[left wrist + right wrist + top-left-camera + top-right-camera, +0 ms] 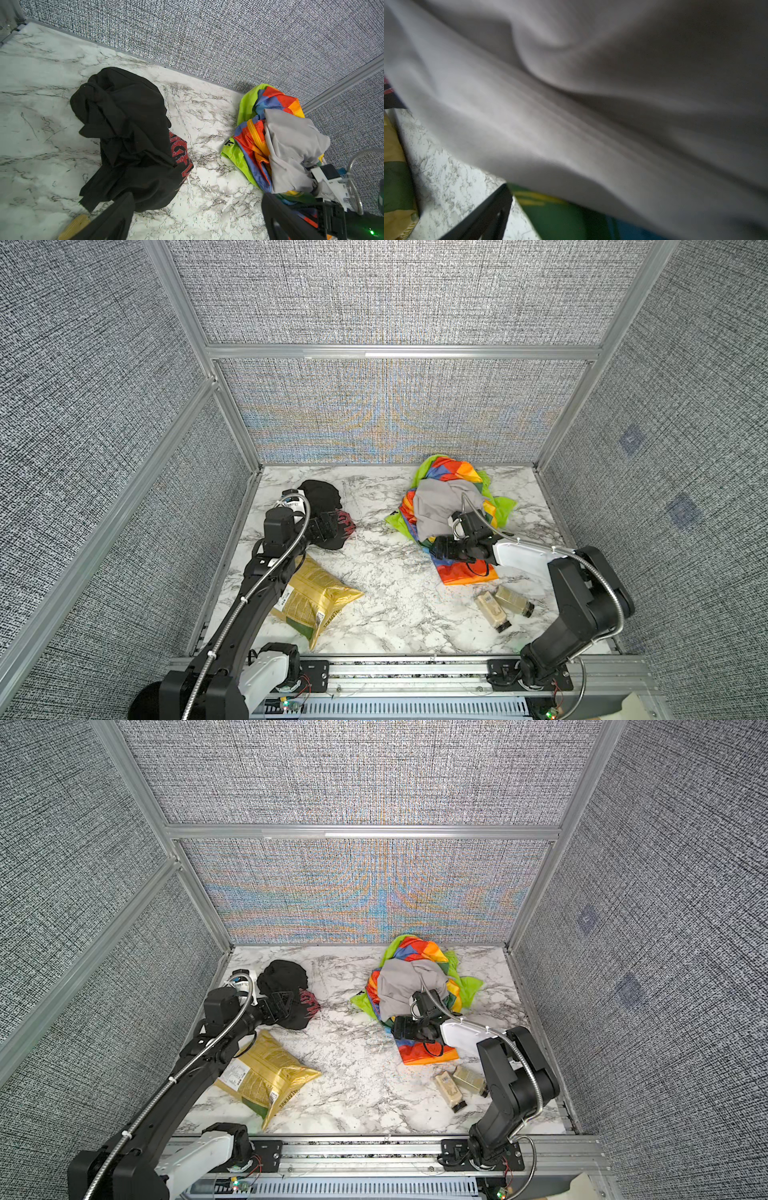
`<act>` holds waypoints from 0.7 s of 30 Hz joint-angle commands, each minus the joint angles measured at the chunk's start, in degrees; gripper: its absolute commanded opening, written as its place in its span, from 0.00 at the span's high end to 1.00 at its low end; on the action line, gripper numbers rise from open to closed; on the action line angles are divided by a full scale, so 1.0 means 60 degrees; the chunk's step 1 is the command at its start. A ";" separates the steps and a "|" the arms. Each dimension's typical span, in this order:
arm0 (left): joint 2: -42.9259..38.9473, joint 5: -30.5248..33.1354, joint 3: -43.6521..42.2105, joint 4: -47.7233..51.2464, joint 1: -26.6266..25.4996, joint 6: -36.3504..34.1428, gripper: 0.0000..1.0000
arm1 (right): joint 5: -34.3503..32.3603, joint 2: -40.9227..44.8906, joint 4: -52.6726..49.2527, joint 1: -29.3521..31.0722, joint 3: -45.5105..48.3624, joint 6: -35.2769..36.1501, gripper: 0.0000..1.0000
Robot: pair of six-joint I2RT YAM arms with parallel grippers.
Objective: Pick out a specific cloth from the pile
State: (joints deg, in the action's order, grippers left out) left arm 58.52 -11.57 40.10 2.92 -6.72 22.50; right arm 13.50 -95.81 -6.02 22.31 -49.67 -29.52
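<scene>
In both top views the cloth (322, 491) (284, 973), black with red lettering on its near fold, lies alone at the far left of the tabletop (386, 572). It is well apart from the pile (451, 472) (415, 950) of grey, rainbow-striped and lime pieces at the far right, and the gold bag (320, 597) lies nearer the front. The left fingers (322, 526) (282, 1006) hang over the cloth's near part. The right fingers (442, 549) (403, 1029) sit low at the pile's near edge, over the rainbow-striped cloth (465, 574), and look spread. Black on black hides the left pair's gap from above. The left wrist view settles it: the left fingers (116, 216) stand wide apart with nothing clamped, one tip over the cloth's hem and the other over bare tabletop. Whether that tip touches fabric I cannot tell. This view also shows the bare marble between the cloth and the pile. The right wrist view is nearly filled by the grey cloth (591, 104), draped close to the lens. One of the right fingers (488, 214) shows there with no fabric on it, and its partner is hidden. I judge the cloth already picked out and set free. The next move calls for closing the right fingers at the pile.
</scene>
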 commanded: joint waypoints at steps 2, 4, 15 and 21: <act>-0.0352 0.0156 -0.0261 -0.0533 0.0006 -0.0074 0.01 | 0.0103 -0.0297 0.0496 -0.0069 -0.0758 0.0632 0.10; -0.0440 0.0090 -0.0331 -0.0497 0.0007 -0.0121 0.01 | 0.0115 -0.0271 0.0374 -0.0063 -0.0988 0.0701 0.10; -0.0896 0.0342 -0.0874 -0.1011 0.0006 0.0269 0.01 | -0.0766 0.3583 -0.0268 0.0010 0.0155 0.1107 0.11; -0.1268 0.1010 -0.1087 -0.1089 0.0007 0.0211 0.01 | -0.1836 0.5031 -0.1065 0.0011 0.0010 0.1403 0.10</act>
State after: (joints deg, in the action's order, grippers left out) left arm 51.64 -8.23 33.61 -0.38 -6.74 23.88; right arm 6.94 -67.46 -9.06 22.39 -48.97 -22.98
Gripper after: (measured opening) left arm 0.987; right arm 0.899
